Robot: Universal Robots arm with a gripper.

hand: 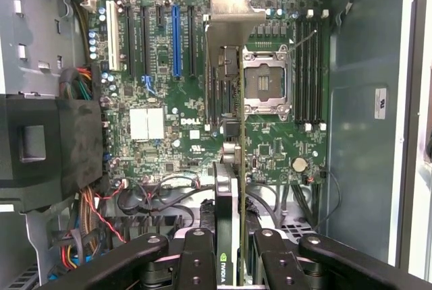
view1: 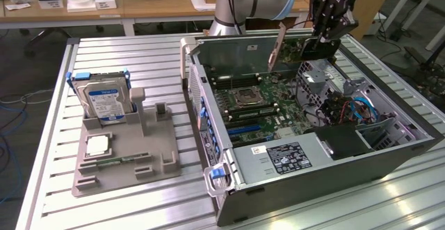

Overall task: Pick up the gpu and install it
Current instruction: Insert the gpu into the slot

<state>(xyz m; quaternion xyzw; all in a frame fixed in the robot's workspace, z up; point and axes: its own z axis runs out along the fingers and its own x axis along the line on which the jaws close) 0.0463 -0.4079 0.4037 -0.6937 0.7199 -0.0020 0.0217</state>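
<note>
- The gpu [view1: 295,47] is held upright and edge-on in the claw [view1: 326,41], above the far end of the open computer case [view1: 389,152], toward the exterior view's right.
- In the wrist view the gpu [hand: 228,74] hangs over the motherboard [hand: 162,148], with its silver bracket at the end away from the claw [hand: 233,263].
- The claw is clenched on the card, with one finger pressed to each face.
- The pick-up is judged done and the install step is in hand. The card is carried over the board and is not yet seated.
- Seating is judged to call for the card's lower edge to be lined up squarely over one slot, with the bracket turned to the case's rear wall. The descent would have to be straight, so that nothing is scraped.
- One gpu, one claw and one case are counted.
- Five long expansion slots [hand: 177,40] are counted beside the card, though more may be hidden behind it. One CPU socket [hand: 266,81] lies on its other side.
- On the tabletop [view1: 139,58], at the exterior view's left, one grey holder [view1: 160,162] is seen well apart from the case.
- One hard drive [view1: 104,99] stands upright in the holder and one memory stick [view1: 114,161] lies flat in it.
</note>
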